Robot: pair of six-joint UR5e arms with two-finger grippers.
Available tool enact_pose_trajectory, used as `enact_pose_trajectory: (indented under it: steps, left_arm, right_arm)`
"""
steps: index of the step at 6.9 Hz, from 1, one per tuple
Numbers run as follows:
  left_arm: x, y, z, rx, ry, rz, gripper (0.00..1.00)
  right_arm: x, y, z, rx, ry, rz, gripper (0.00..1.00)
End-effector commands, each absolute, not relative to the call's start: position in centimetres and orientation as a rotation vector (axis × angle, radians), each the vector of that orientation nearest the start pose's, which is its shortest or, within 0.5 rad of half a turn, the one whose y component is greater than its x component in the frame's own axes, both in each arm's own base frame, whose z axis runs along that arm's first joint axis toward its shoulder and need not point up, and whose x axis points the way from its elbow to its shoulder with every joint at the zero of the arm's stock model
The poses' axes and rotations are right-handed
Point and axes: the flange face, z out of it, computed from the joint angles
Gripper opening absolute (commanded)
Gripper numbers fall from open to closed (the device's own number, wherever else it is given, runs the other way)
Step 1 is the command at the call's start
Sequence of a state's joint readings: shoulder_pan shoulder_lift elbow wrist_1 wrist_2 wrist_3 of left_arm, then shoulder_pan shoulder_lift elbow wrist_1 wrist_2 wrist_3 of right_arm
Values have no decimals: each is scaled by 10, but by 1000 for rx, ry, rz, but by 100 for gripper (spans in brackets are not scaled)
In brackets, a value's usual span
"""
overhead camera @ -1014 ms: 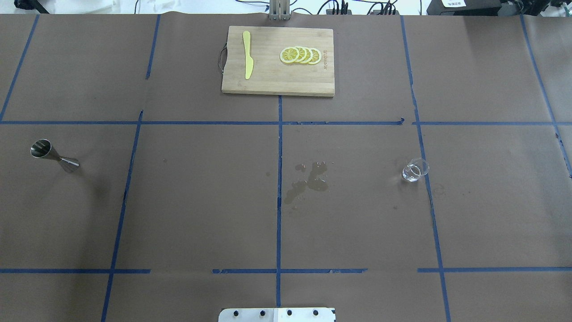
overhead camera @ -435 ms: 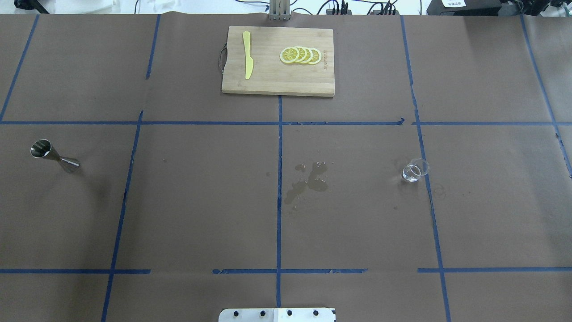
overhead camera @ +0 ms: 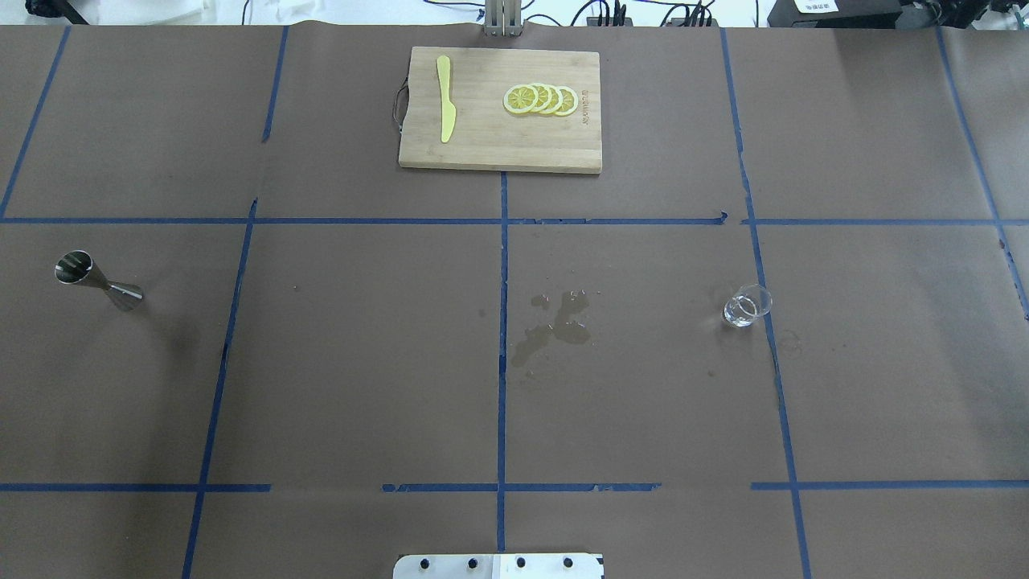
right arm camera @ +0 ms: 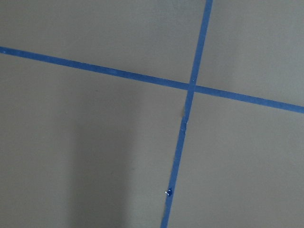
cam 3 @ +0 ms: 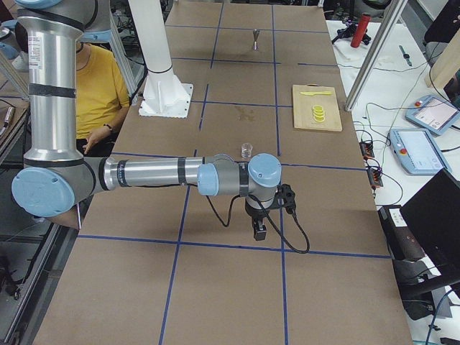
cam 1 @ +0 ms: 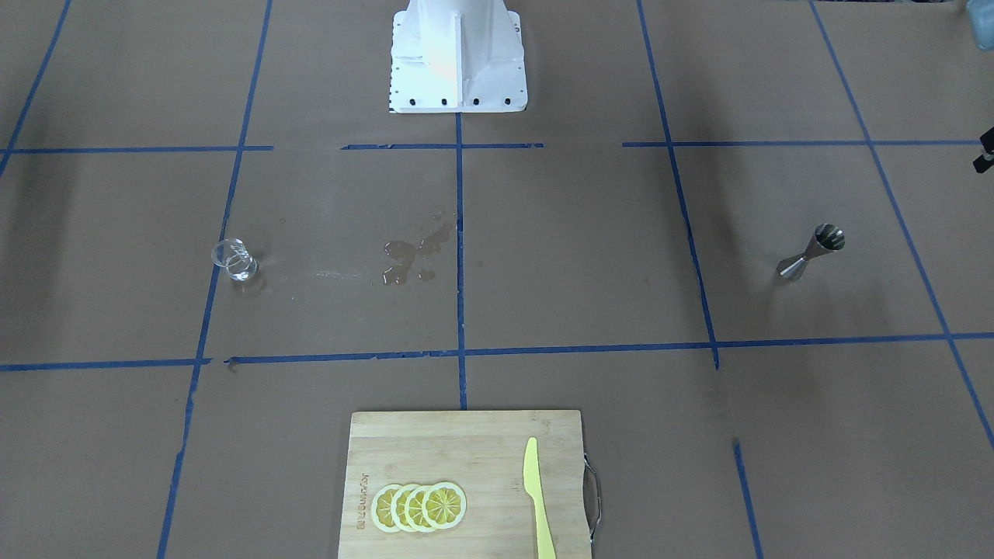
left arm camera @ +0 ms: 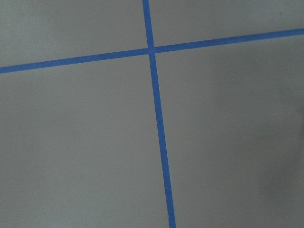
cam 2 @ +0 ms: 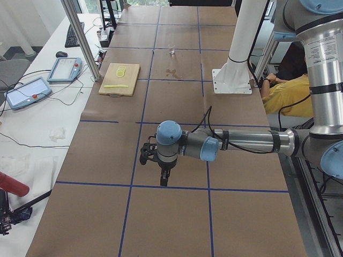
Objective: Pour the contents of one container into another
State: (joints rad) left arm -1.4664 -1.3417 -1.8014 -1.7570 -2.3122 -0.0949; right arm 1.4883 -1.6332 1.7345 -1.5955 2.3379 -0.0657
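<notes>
1. Overhead exterior: one clear glass cup (overhead camera: 747, 305), short and round with a pour lip, upright right of centre. Liquid inside: can't tell.
2. One steel jigger (overhead camera: 98, 281), hourglass-shaped, upright at far left, mid-height, well apart from the cup. Fill not visible.
3. Wet puddle (overhead camera: 555, 326) on the brown-paper table (overhead camera: 362, 362), near centre, between the two.
4. Top centre: one wooden cutting board (overhead camera: 500, 153) with four lemon slices (overhead camera: 540, 100) and one yellow knife (overhead camera: 444, 98).
5. Left gripper (cam 2: 163, 179) and right gripper (cam 3: 259, 231) show only in the side views, pointing down, well apart from cup and jigger. How far open: cannot tell.
</notes>
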Motion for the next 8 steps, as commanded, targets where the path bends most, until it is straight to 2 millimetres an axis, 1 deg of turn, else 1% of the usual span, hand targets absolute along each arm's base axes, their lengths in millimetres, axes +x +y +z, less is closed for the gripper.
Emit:
enact_pose_trajectory:
  steps: [1,2,4,5,7,8]
  left_arm:
    - [-23,-414,628,97,757,74,100]
    - [-24,-415,624,106,759,76,100]
    - [-27,-415,620,115,759,73,100]
    - [-30,-414,620,118,758,71,100]
    - [-30,-412,619,66,755,65,100]
    - [-47,-407,625,71,750,120,100]
  right_arm:
    - [11,-461,600,33,-785,-146,100]
    - [12,-455,596,37,-786,-147,100]
    - [14,-437,587,55,-787,-167,100]
    - [15,-433,578,70,-788,-173,100]
    - [14,-436,572,57,-792,-167,100]
    - [14,-436,572,57,-794,-167,100]
